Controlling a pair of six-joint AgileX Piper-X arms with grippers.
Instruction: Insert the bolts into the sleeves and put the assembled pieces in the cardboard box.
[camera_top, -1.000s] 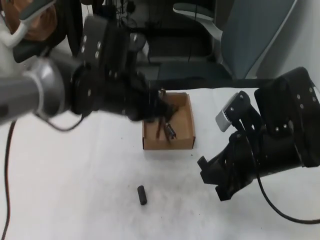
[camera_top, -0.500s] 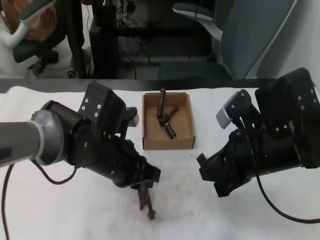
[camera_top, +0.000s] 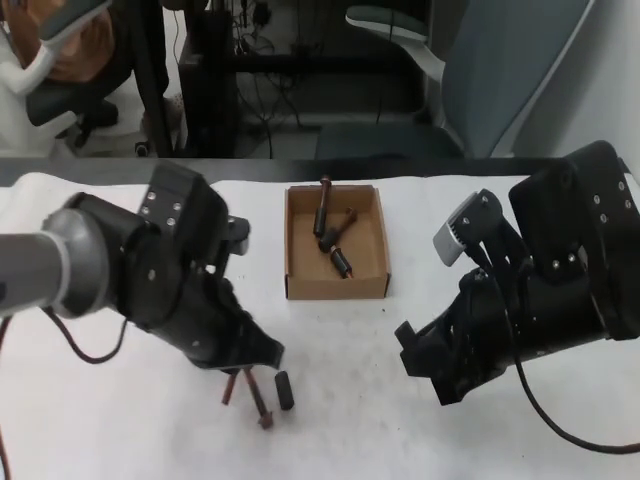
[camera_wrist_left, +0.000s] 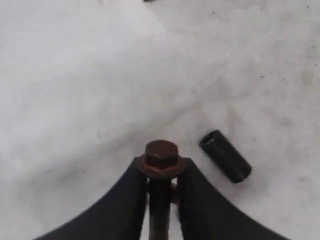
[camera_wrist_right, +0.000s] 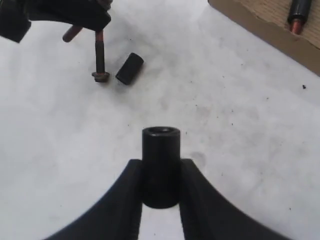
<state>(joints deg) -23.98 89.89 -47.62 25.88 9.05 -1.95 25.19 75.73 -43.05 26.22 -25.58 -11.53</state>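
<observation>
Looking down in the high view, the cardboard box (camera_top: 336, 286) holds assembled pieces (camera_top: 341, 260); nearer the front, a rusty bolt (camera_top: 261, 405) hangs head-down just beside a loose sleeve (camera_top: 285, 390). In the left wrist view, the left gripper (camera_wrist_left: 161, 175) clamps that bolt's shank. In the right wrist view, the right gripper (camera_wrist_right: 161, 172) pinches a second black sleeve (camera_wrist_right: 161, 150).

A loose sleeve (camera_wrist_left: 225, 156) lies on the desk (camera_wrist_left: 75, 75) just beside the bolt (camera_wrist_left: 161, 157) in the left end effector (camera_wrist_left: 160, 172); the cardboard box (camera_top: 336, 287) sits beyond.
</observation>
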